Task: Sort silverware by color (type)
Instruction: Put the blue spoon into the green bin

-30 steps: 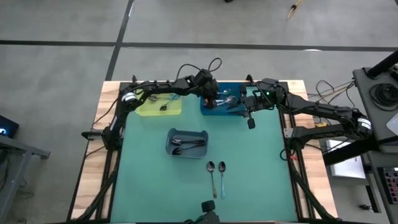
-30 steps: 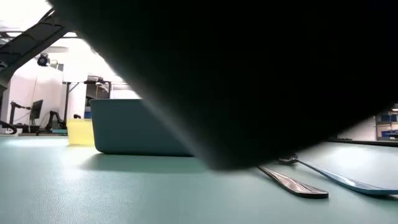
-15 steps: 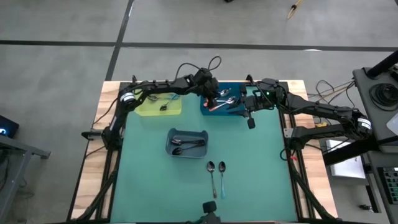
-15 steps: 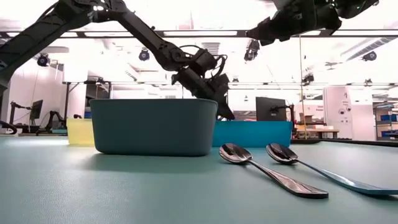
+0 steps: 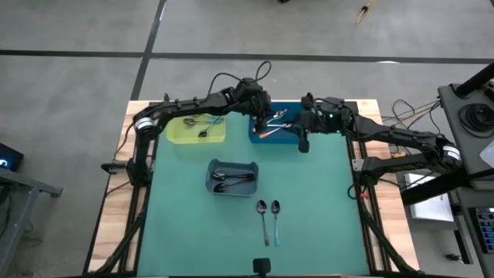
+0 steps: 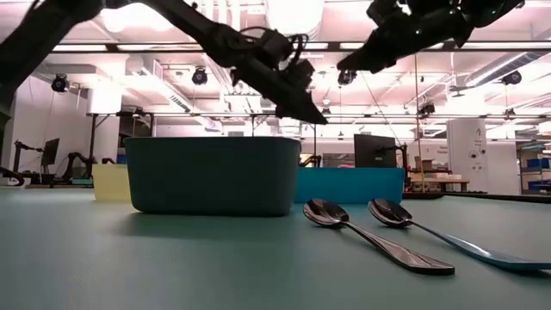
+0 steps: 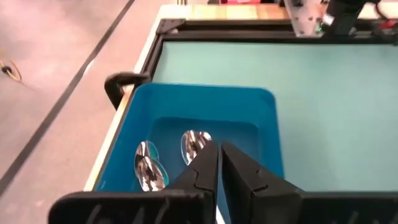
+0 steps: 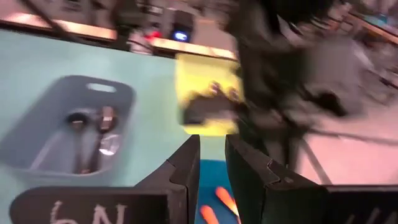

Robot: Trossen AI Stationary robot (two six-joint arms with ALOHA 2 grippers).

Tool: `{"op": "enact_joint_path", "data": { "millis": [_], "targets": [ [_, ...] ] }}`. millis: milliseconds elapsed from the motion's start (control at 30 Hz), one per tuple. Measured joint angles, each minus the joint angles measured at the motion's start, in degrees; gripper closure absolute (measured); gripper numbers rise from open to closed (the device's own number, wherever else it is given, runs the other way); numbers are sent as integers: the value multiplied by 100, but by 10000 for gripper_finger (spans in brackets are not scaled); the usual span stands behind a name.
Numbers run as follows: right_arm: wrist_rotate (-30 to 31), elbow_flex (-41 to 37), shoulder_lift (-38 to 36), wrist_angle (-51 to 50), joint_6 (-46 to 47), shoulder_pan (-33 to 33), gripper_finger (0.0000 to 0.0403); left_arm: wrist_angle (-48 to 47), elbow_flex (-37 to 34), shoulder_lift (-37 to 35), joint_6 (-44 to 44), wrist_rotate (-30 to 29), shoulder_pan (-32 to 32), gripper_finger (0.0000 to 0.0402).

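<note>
Orange-handled spoons (image 5: 270,129) lie inside the blue bin (image 5: 253,137); three of their shiny bowls (image 7: 194,144) show in the left wrist view. My left gripper (image 5: 264,117) hangs above this bin, shut and holding nothing (image 7: 219,163). My right gripper (image 5: 302,143) hovers at the bin's near right corner, slightly open and empty (image 8: 212,158). A dark metal spoon (image 5: 262,210) and a light-blue-handled spoon (image 5: 275,213) lie flat side by side on the mat toward the near edge. Dark spoons (image 5: 231,177) lie in the grey bin.
The yellow bin (image 5: 181,136) sits left of the blue one at the far edge, with something dark inside. The grey bin (image 5: 210,179) stands mid-table. In the low view the grey bin (image 6: 213,176) hides much of the yellow one. Bare green mat stretches to the left and right.
My left gripper has risen straight up from inside the blue bin and now hangs well above its rim. My right gripper has moved toward the table's left and far side, closer to the blue bin. A dark shape that blocked the low view has gone.
</note>
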Motion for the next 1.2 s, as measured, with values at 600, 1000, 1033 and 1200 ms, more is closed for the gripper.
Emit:
{"op": "enact_joint_path", "data": {
  "millis": [600, 1000, 1033, 1200],
  "targets": [
    [455, 0, 229, 281, 1608, 46, 335, 1524, -2744, -2316, -292, -11, -132, 402],
    [452, 0, 274, 334, 3125, 1039, 335, 2325, -4148, -3677, -569, -13, -706, 402],
    [451, 0, 294, 332, 3257, 1161, 335, 2324, -4204, -3757, -573, -13, -779, 402],
    [896, 0, 444, 325, 3944, 1872, 335, 2363, -4460, -4108, -709, -14, -1143, 402]
  ]
}}
